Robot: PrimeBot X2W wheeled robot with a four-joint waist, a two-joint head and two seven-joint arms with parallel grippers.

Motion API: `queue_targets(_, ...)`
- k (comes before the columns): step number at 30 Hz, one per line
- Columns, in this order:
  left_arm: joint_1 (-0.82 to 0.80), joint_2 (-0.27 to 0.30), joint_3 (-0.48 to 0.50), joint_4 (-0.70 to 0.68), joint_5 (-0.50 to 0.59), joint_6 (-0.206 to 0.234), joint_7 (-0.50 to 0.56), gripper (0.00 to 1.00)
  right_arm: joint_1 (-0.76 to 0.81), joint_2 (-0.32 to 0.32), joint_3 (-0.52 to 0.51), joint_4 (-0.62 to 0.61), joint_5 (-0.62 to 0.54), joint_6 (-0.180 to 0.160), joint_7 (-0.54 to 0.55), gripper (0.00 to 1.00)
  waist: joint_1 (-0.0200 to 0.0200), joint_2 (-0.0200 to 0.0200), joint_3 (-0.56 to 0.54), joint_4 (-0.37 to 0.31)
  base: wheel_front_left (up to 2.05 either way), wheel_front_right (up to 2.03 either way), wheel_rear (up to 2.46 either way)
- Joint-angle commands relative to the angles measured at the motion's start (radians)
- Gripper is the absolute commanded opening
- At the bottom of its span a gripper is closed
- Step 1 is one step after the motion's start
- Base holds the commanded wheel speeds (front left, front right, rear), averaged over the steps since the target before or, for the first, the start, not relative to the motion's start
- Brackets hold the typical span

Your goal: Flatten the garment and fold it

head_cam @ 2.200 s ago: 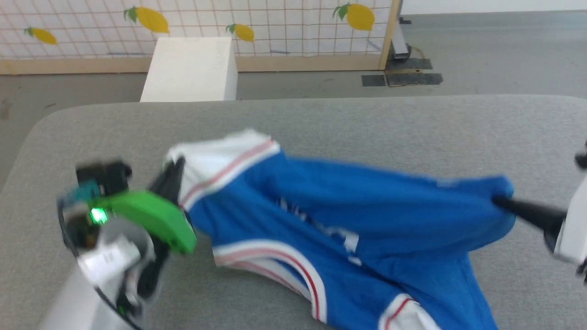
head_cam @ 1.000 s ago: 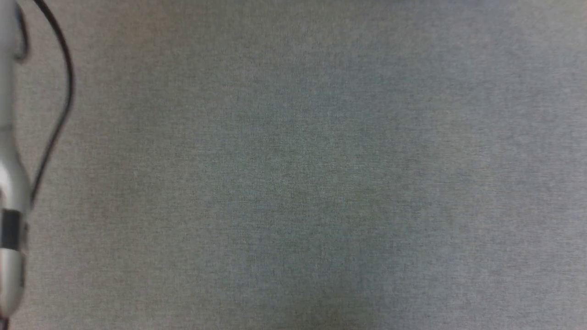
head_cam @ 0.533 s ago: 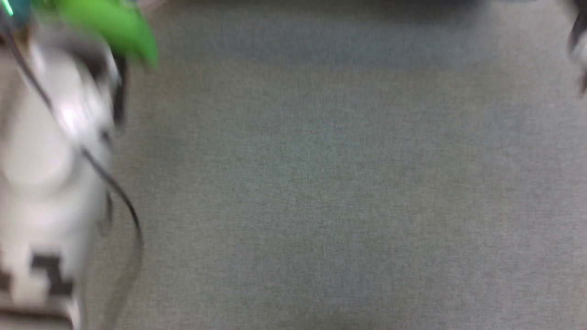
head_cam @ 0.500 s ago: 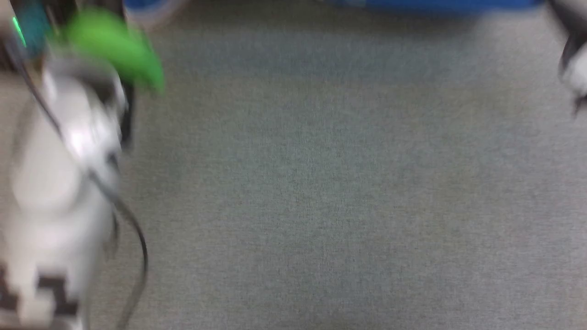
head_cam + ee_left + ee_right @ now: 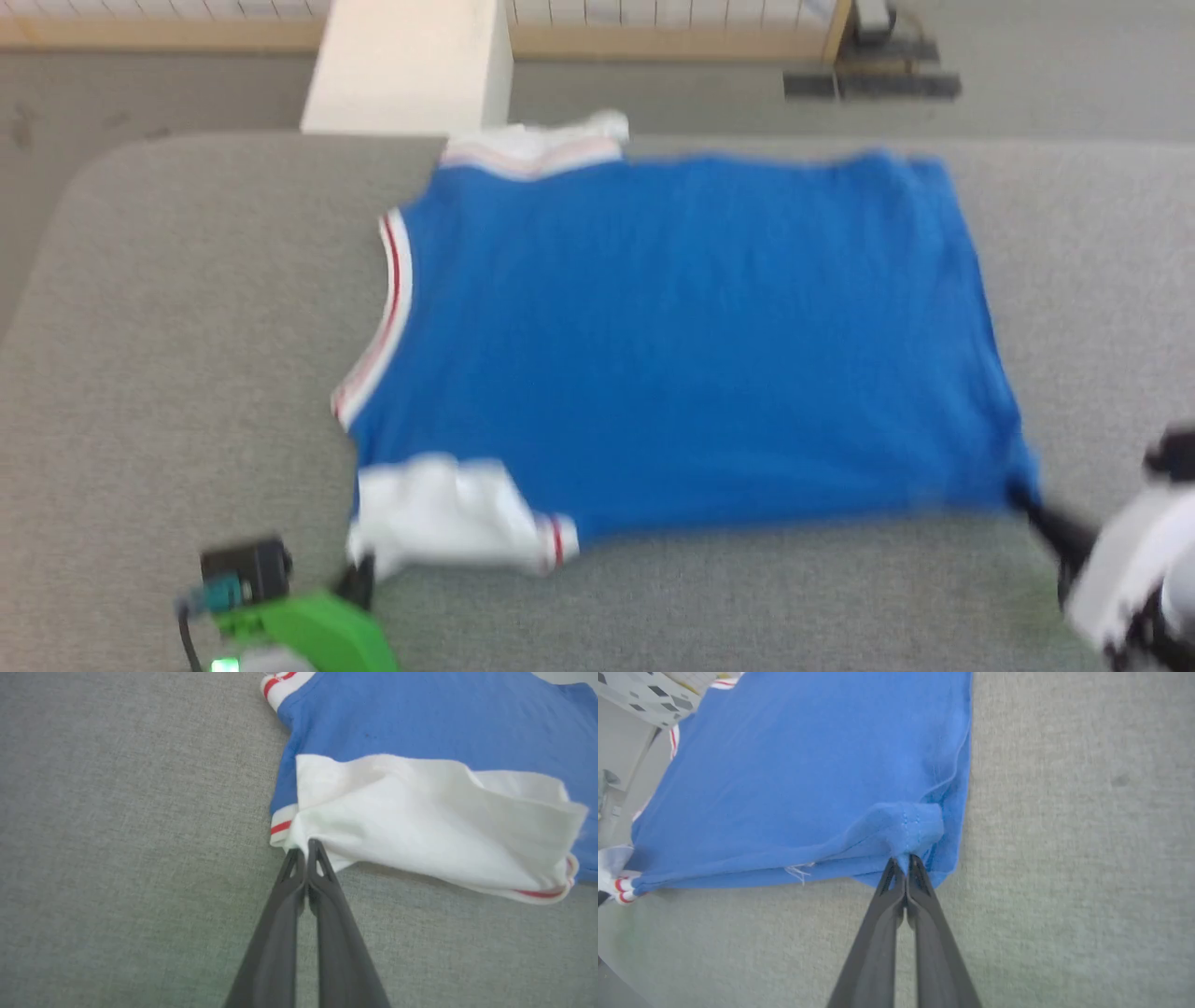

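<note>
**Nearly flat — both near corners pinched**

Left gripper [image 5: 307,846]: fingers pressed together on the corner of the white sleeve [image 5: 420,812], with cloth caught right at the tips. The sleeve lies rumpled ahead and to the right of the fingers, one flap lifted off the table [image 5: 117,858].

Right gripper [image 5: 906,860]: fingers clamped on the blue hem corner [image 5: 903,828], which bunches into a small knot just ahead of the tips. The rest of the garment [image 5: 691,336] fans out beyond them and to their left.

The garment is spread over the grey table and its blue body is mostly smooth. The head view is blurred, so fine wrinkles can't be judged.

Step in hand, as I read it: the last tug of flattening, then the lay-down.

- Draw the two corners apart evenly and keep them low over the table, so the edge between the two pairs of fingers goes straight.
- Avoid lifting high, which would likely drag the far edge back.
- The left fingers should pull outward, away from the blue body, so the sleeve flap opens instead of doubling under.
- Let go only once the cloth at the tips rests on the table.
- Back out along the line of the fingers — soft jersey snags easily.
- The right corner's knot will probably leave a crease and may want smoothing before any fold.
</note>
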Motion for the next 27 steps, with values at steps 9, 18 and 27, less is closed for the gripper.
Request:
queue_targets(9, 0.235, 0.063, 0.020, -0.110, -0.103, 0.088, 0.173, 0.00, 0.279, -0.018, -0.014, -0.082, -0.040, -0.002, 0.249, 0.00, 0.0001, 0.0000, -0.146, 0.024, 0.00, 0.00, 0.00)
queue_targets(18, 0.140, 0.073, 0.034, -0.185, -0.041, 0.060, 0.085, 0.00, 0.245, 0.042, -0.121, -0.198, -0.127, -0.002, 0.242, 0.00, 0.0001, 0.0000, -0.124, 0.019, 0.00, 0.00, 0.00)
queue_targets(27, -0.158, 0.026, -0.014, -0.041, 0.032, -0.012, 0.018, 0.00, 0.064, 0.066, -0.140, -0.173, -0.230, -0.002, 0.259, 0.00, 0.0001, 0.0000, 0.009, 0.004, 0.00, 0.00, 0.00)
